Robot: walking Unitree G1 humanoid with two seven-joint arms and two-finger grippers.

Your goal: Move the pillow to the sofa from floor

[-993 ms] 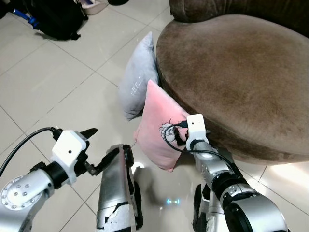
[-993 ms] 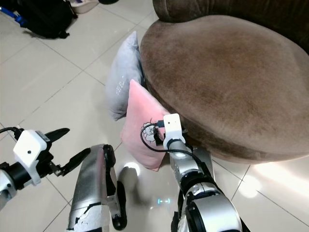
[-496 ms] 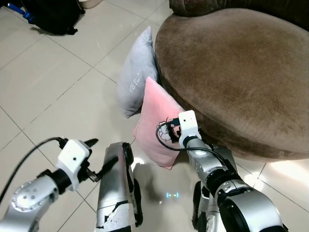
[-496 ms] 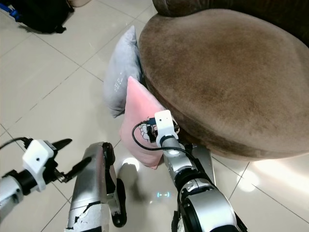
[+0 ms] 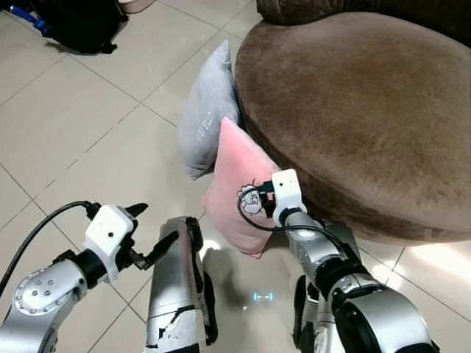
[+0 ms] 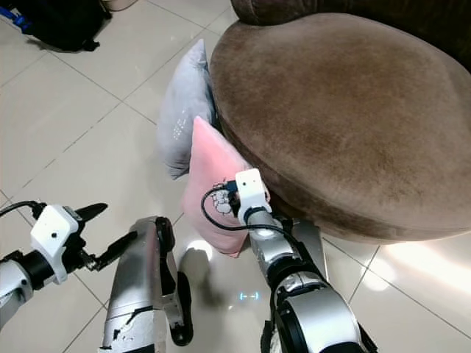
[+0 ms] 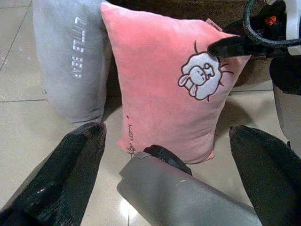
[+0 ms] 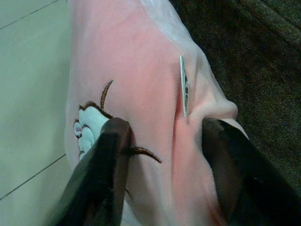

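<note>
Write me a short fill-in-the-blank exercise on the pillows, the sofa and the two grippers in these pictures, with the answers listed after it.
1. The right gripper straddles the edge of the ____ pillow.
2. That pillow leans against the brown ____.
3. Behind it stands a ____ pillow with white lettering.
4. The left gripper hangs over the tiled floor with its fingers ____.

Missing words: pink; sofa; grey; open

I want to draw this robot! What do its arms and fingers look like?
Both arms are shiny silver metal with round joints. Each wrist carries a small white box with a looping black cable. The left gripper and right gripper each have two long, pointed black fingers.
</note>
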